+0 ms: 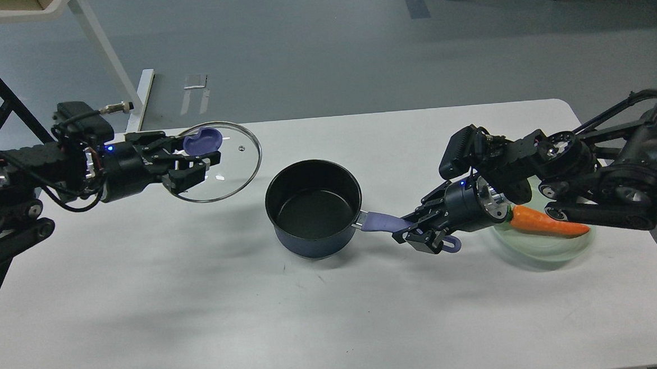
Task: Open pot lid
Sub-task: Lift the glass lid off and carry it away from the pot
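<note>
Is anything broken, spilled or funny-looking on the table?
Nothing looks broken or spilled. The glass lid is held in the air by the left gripper, tilted, off to the left of the empty pot. The right gripper holds the pot handle. A carrot lies on a plate.

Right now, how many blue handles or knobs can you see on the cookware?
2. The blue knob sits on the glass lid, held up by the left gripper. The blue handle sticks out of the pot, with the right gripper shut on it.
</note>
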